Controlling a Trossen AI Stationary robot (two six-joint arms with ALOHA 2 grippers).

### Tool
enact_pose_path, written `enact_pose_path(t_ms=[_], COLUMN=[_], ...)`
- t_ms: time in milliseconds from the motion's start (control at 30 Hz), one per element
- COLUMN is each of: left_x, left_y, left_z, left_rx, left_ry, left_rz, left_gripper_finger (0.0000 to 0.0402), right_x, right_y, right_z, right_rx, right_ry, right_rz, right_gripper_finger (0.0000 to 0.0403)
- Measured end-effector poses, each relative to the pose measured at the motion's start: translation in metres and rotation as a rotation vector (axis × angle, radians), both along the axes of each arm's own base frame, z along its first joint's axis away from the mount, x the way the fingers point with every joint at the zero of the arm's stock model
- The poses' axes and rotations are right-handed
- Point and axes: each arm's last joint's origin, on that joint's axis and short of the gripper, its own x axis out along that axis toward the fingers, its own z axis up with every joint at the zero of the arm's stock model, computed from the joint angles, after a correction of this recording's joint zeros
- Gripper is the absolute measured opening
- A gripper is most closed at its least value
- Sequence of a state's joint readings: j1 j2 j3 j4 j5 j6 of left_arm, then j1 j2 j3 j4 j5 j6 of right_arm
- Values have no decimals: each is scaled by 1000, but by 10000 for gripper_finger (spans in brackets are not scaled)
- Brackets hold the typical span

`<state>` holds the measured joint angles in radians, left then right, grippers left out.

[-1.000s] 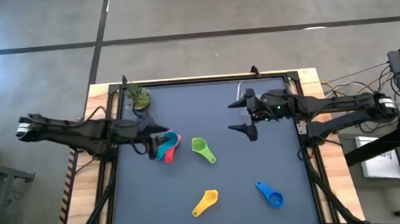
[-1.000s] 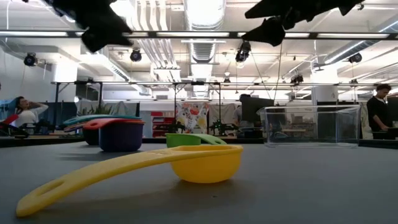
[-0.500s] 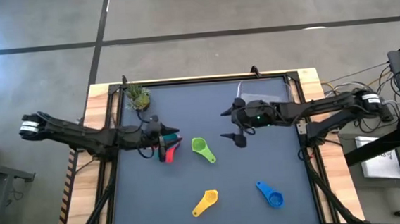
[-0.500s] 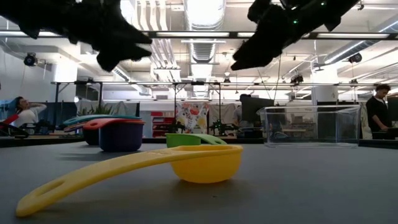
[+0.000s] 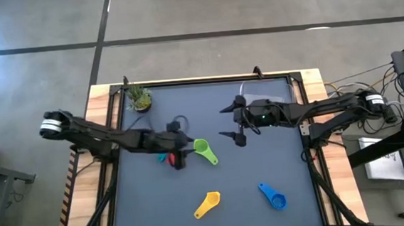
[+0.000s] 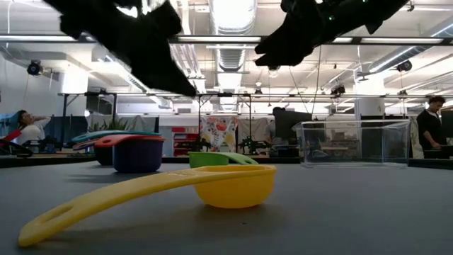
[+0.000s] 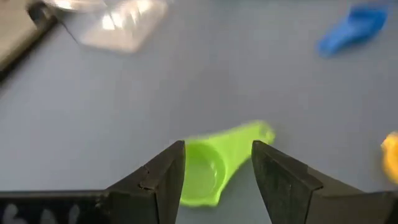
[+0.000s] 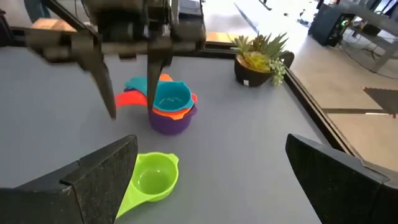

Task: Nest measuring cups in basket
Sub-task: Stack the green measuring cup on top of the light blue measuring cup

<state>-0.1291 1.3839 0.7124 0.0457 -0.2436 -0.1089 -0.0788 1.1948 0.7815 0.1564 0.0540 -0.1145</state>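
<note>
Left gripper (image 5: 188, 151) hovering over the green measuring cup (image 5: 205, 151), jaws apart, empty.
High view: right gripper (image 5: 232, 122) waiting wide open mid-table. Left wrist view: clear basket (image 7: 109, 18) sitting beyond. Right wrist view: nested cups (image 8: 170, 107) standing near the potted plant (image 8: 261, 59).

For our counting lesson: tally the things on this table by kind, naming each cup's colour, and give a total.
Measuring cups: 7 (green, yellow, blue loose; teal, orange, purple, red stacked)
Basket: 1
Potted plant: 1
Total: 9
</note>
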Motion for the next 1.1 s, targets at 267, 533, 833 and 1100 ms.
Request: enact_pose_path(t_ms=[267,533,833,1100], left_x=[48,80,86,84], left_y=[-6,-8,-9,-10], left_z=[-24,-50,-59,-49], left_rx=[98,161,197,234], left_ry=[335,553,589,627], left_rz=[-52,-106,-148,-181], left_gripper_finger=[168,168,107,11], right_x=[-8,-10,-13,-13], right_y=[1,1,1,1], right_z=[2,-7,-10,-9], right_rx=[13,23,28,28], right_ry=[24,49,57,46], right_rz=[-5,-8,-10,-10], right_gripper_finger=[398,398,398,398])
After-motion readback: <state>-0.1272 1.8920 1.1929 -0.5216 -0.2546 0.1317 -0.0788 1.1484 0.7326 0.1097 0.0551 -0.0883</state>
